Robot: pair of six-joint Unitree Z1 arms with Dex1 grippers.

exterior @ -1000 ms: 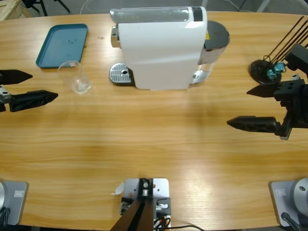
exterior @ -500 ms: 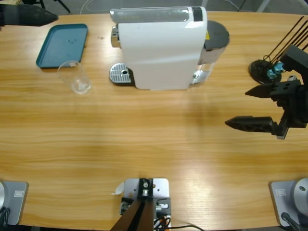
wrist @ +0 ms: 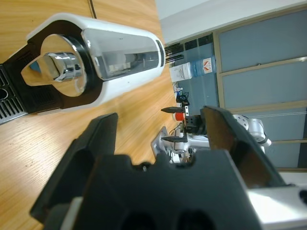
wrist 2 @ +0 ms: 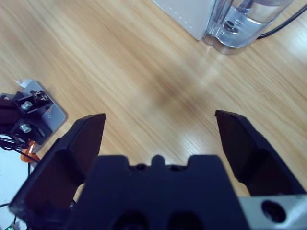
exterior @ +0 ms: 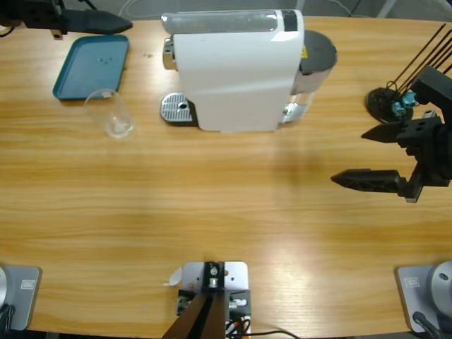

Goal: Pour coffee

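High view: glass (exterior: 111, 116) stands left of the machine (exterior: 236, 69), below the left gripper (exterior: 99, 22) at upper left; both grippers, right (exterior: 369, 157) too, gape empty.

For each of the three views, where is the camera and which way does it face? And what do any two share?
High view: fixed above the table, looking down on the coffee machine, glass and teal tray; both arms show.
Left wrist view: on the left arm, tilted up along the open left gripper at the machine's spout end and the room.
Right wrist view: on the right arm, looking down past the open right gripper at bare table.
Shared: all three show the coffee machine.
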